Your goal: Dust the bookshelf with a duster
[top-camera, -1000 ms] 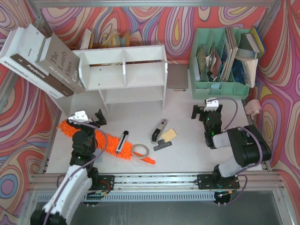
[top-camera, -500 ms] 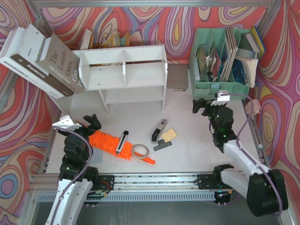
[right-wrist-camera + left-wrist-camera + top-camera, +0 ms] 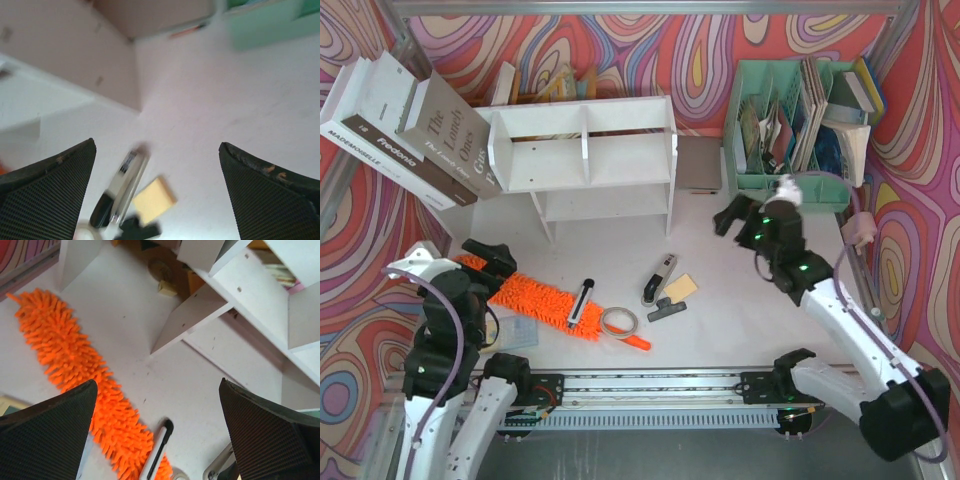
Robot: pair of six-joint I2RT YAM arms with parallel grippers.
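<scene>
The duster (image 3: 535, 300) is long, fluffy & bright orange, w/ a short orange handle at one end. It lies flat & slanting on the table (image 3: 720, 320), in front of the bookshelf (image 3: 585, 150), not touching it. The bookshelf is white, its top level split in two by a middle wall. A black-tipped white pen (image 3: 582, 298) lies on the fluff near the handle end. A tape roll (image 3: 618, 321) sits just beside it.

Top cam shows the whole duster & both arms. L wrist cam shows only part of the duster (image 3: 75, 370), close up w/ shaggy strands, plus the bookshelf (image 3: 200, 310) from low down. R wrist cam is blurry; it shows a yellow pad (image 3: 154, 199).

The left gripper (image 3: 157, 385) is spread wide above the duster, holding nothing. The right gripper (image 3: 157, 145) is spread wide too, over the table, holding nothing.
</scene>
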